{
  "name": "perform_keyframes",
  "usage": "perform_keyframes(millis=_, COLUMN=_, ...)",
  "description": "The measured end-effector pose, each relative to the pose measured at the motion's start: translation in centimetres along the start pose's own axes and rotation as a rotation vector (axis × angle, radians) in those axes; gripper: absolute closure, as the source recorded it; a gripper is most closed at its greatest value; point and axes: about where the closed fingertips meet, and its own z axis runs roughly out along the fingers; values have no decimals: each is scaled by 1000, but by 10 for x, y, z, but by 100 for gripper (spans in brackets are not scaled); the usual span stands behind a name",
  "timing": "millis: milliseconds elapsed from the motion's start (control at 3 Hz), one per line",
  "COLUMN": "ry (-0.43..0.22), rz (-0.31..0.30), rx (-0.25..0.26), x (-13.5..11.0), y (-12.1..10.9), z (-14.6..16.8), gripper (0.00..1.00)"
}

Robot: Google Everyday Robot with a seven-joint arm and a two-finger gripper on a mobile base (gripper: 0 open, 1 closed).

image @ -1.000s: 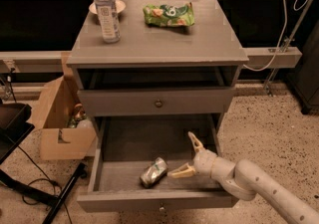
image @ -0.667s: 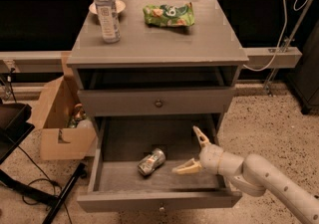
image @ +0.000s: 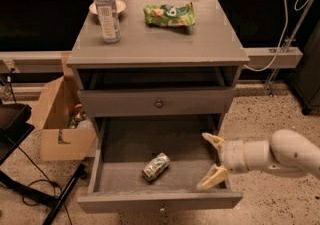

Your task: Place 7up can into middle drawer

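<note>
The 7up can, silver with green markings, lies on its side on the floor of the pulled-out grey middle drawer, near the front and a little left of centre. My gripper hovers over the drawer's right side, to the right of the can and apart from it. Its two cream fingers are spread wide and hold nothing. The white arm comes in from the right edge.
On the cabinet top stand a clear water bottle, a small plate behind it and a green snack bag. The closed upper drawer has a round knob. An open cardboard box sits left of the cabinet; a black stand base lies lower left.
The gripper has pulled back to the right. The can has rolled slightly and now lies still in the drawer.
</note>
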Motion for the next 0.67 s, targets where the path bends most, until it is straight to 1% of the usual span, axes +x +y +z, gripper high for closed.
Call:
perform_keyframes(millis=333, ry=165, rz=3, rx=-63, x=-26, y=26, z=-45, gripper=0)
perform_keyframes(millis=667, ry=392, rz=-13, rx=10, x=-51, y=64, z=-85, gripper=0)
